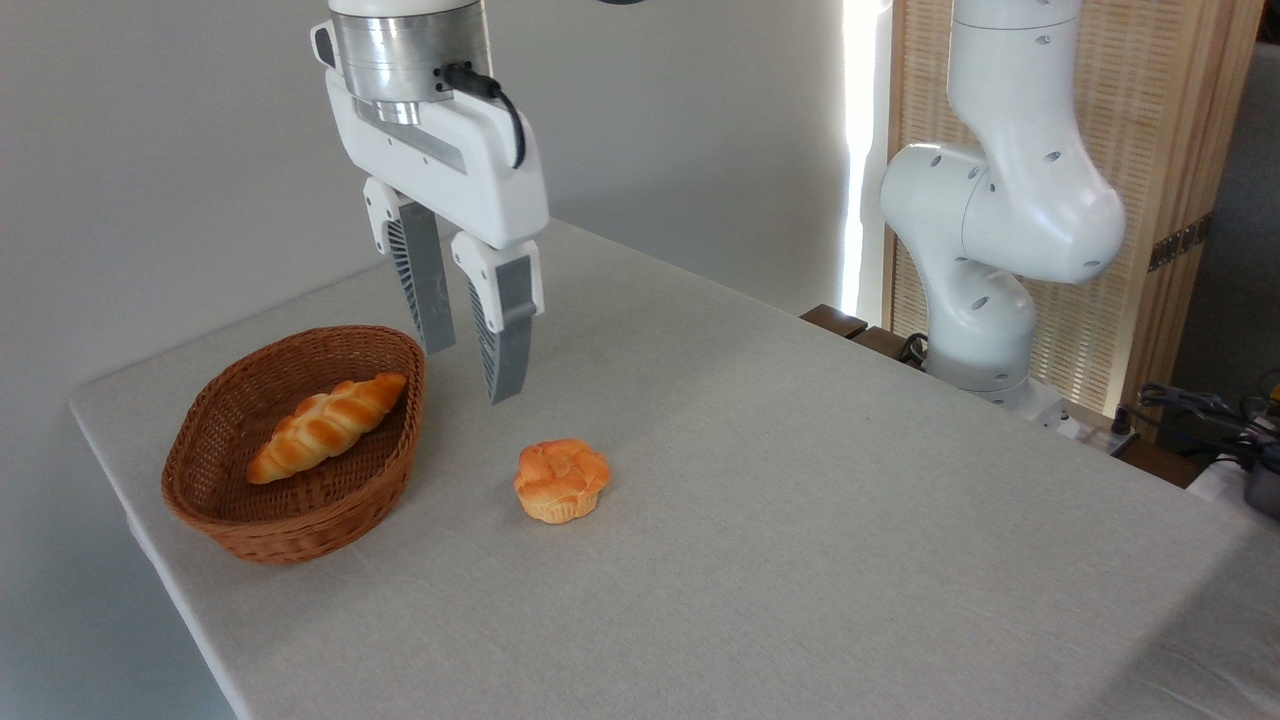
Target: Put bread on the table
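At the left of the large rectangular table with its light grey-beige cloth-like surface stands a brown oval wicker basket, near the table's left edge. Inside the basket a long braided golden loaf lies slanted, its lower end toward the basket's near-left wall and its upper end toward the far-right rim.

Just right of the basket's far rim, the white two-finger gripper hangs in the air with its grey ribbed fingers pointing down. The jaws stand fully open with a wide gap between them, and nothing sits in that gap. The left fingertip shows just beside the basket's rim; whether it touches cannot be told.

To the right of the basket and nearer the camera, the small round muffin-shaped golden-orange bun with a lumpy, knotted top and paler base sits upright on the bare cloth, apart from the basket and below the gripper's fingertips, with clear space between.

Well to the right of the basket, beyond the table's far edge, rises the white jointed body of the robot arm, in front of a pale wooden slatted screen.
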Controlling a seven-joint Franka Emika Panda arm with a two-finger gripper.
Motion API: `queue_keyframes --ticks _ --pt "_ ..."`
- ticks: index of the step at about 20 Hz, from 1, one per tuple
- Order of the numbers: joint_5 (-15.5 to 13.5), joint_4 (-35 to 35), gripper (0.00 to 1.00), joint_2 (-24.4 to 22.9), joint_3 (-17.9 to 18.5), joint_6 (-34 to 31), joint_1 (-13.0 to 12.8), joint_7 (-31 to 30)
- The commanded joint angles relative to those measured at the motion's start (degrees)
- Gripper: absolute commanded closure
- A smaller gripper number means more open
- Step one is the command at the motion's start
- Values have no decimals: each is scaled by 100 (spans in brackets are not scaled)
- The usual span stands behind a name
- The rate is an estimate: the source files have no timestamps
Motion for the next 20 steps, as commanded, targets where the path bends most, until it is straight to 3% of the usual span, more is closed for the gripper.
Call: queue_keyframes --ticks 1,7,12,20 --pt "-20 298 0 14 358 -429 -84 -29" --pt "-11 352 0 14 342 -560 -93 -37" --pt "278 352 0 14 298 -570 -207 -37" --pt "287 352 0 14 324 -648 -207 -55"
